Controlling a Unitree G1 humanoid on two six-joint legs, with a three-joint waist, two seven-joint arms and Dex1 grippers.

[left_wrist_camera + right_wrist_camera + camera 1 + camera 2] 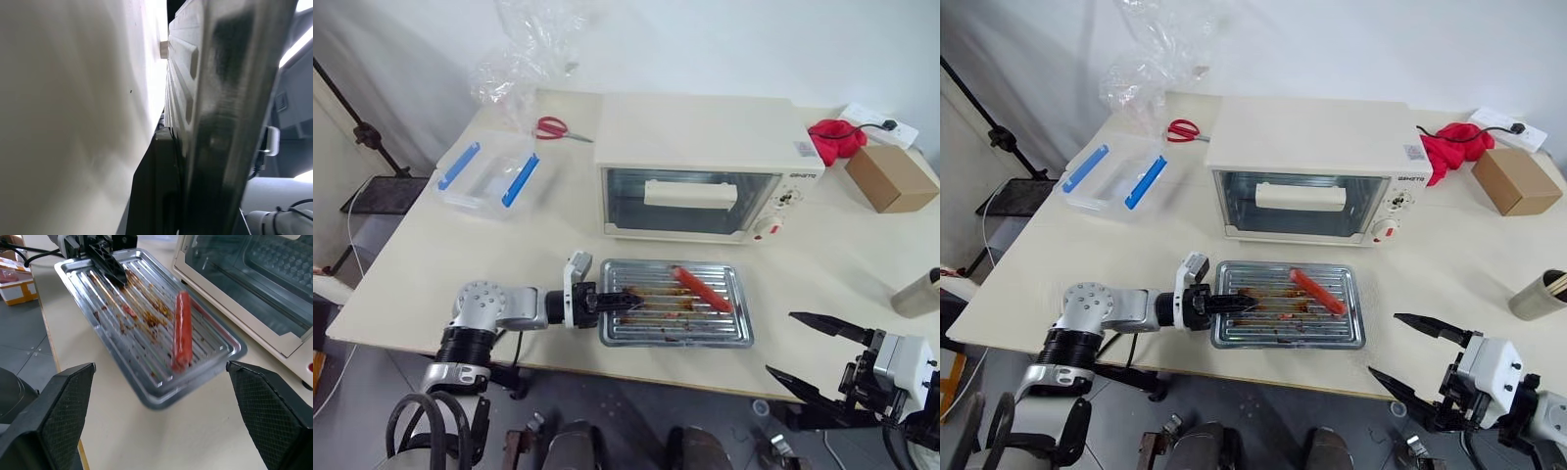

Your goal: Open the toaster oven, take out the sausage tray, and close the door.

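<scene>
The cream toaster oven (695, 137) stands at the back of the table, and its glass door (690, 201) with the bar handle is closed. The silvery sausage tray (677, 340) is held just above the table in front of it, grease-stained, with one red sausage (702, 289) near its right end. My left gripper (625, 299) reaches in from the left and is shut on the tray's left rim, one black finger (115, 271) lying over the ridged bottom. My right gripper (779, 343) hangs open off the table's front edge, right of the tray, with nothing between its fingers.
A clear plastic box with blue clips (489, 176) sits at the left, with red scissors (553, 127) and a plastic bag (524, 54) behind it. At the right are a red cloth (835, 137), a cardboard box (891, 176), a power strip (876, 122) and a cup (915, 292).
</scene>
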